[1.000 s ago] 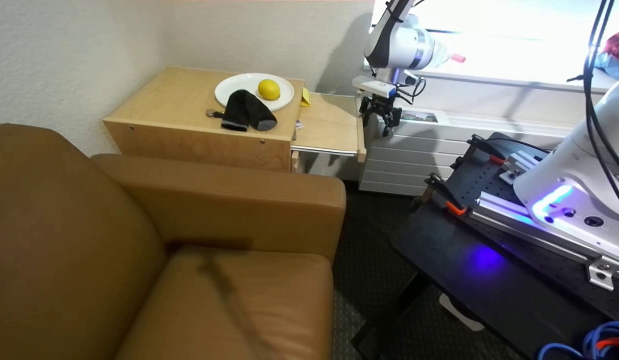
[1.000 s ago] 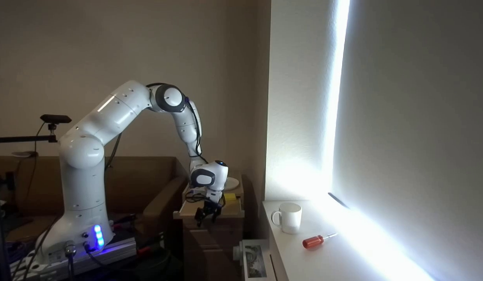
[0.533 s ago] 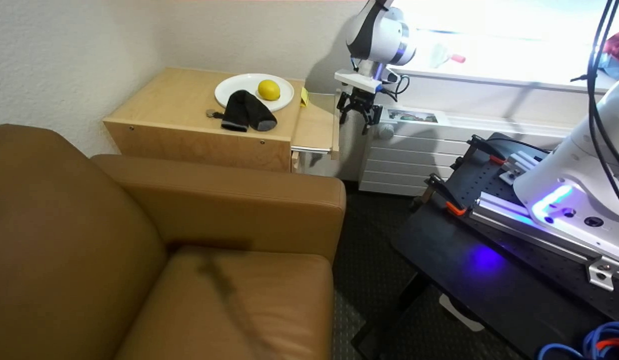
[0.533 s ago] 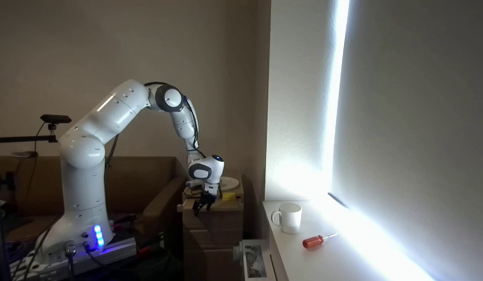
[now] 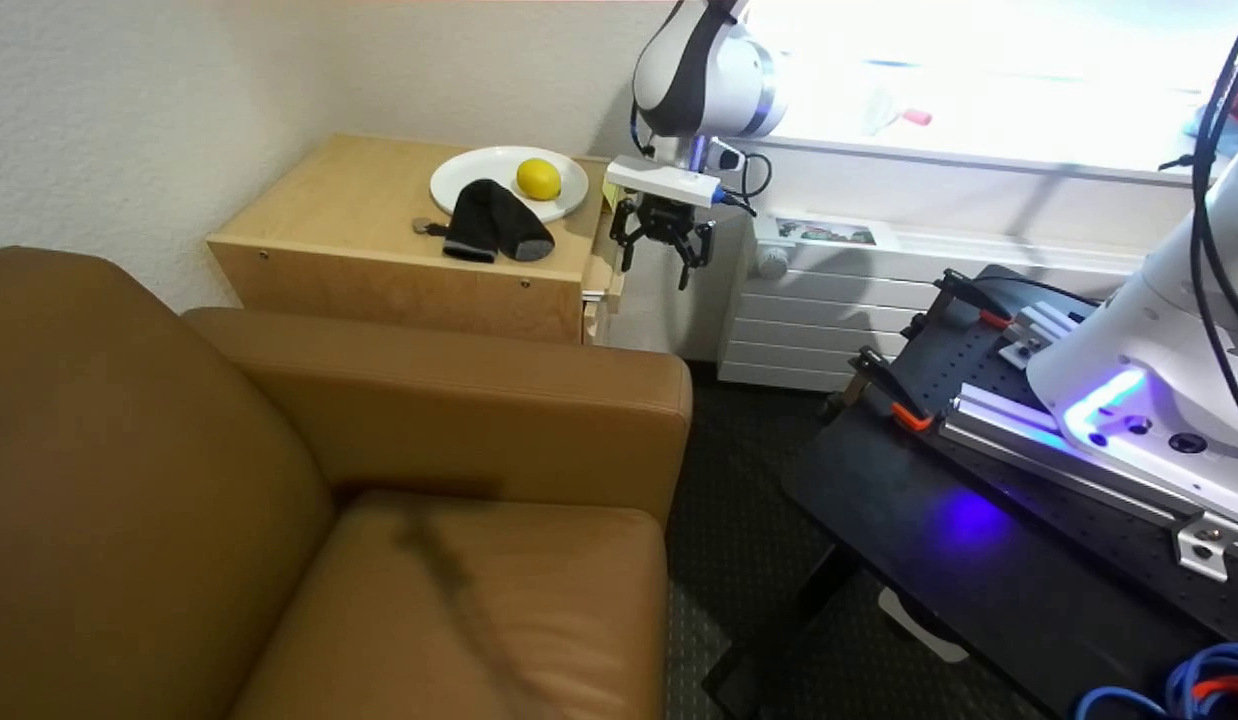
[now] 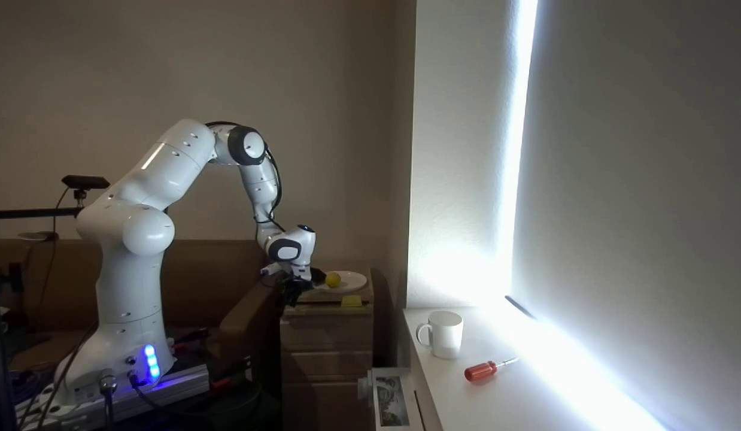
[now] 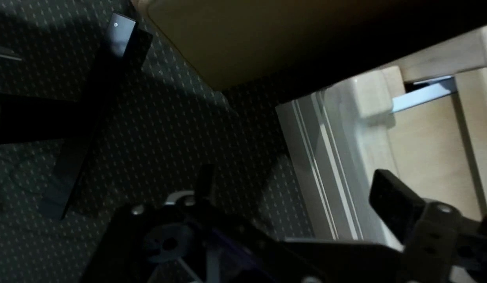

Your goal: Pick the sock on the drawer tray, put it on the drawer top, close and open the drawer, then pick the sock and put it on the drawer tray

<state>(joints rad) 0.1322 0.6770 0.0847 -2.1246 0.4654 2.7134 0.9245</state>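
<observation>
The black sock [image 5: 494, 222] lies folded on the drawer top [image 5: 349, 195], one part resting over the rim of the white plate. My gripper [image 5: 655, 272] stands open just in front of the cabinet, its nearer finger beside the front of the drawer [image 5: 603, 270]. The drawer is mostly pushed in, with only a narrow strip showing. In the wrist view, the fingers of the gripper [image 7: 294, 184] are wide apart with nothing between them. One finger overlaps the pale drawer tray [image 7: 428, 153] there; whether it touches, I cannot tell.
A yellow fruit [image 5: 538, 180] sits on the white plate [image 5: 564, 212]. The couch armrest [image 5: 459, 390] runs along the cabinet's side. A white radiator [image 5: 809, 320] stands beneath the window. On the sill are a mug [image 6: 445, 335] and a red screwdriver [image 6: 481, 371].
The drawer has slid from far out to mostly in. My gripper has moved with it toward the cabinet, ending in front of it on the couch side. The sock has not moved.
</observation>
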